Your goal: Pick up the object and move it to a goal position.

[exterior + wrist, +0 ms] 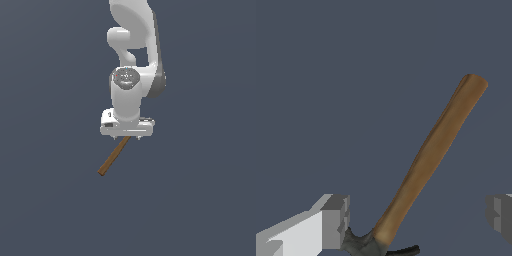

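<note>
There is no container in either view; the only loose thing is the hammer [114,157], which lies on the plain dark grey floor [200,200]. In the exterior view the white arm [131,75] reaches down from the top of the picture, and its gripper [127,134] sits directly above the upper end of the hammer. From under the gripper the brown wooden handle [113,159] runs out slanted, down and toward the exterior view's left, and its free end is clear of the arm. The head is hidden there by the gripper body. In the wrist view the hammer [431,155] is seen much closer: the handle [433,150] is long and straight, and the small dark grey head [368,245] with its curved claw is at the picture's edge. The gripper [418,220] is opened wide: one finger [336,220] is just beside the head, maybe touching it, but I cannot tell this for sure, and the other finger [499,215] is well apart from the handle on the other side. The lower part of the handle, near the head, is between the two fingers. The fingers hold nothing.
</note>
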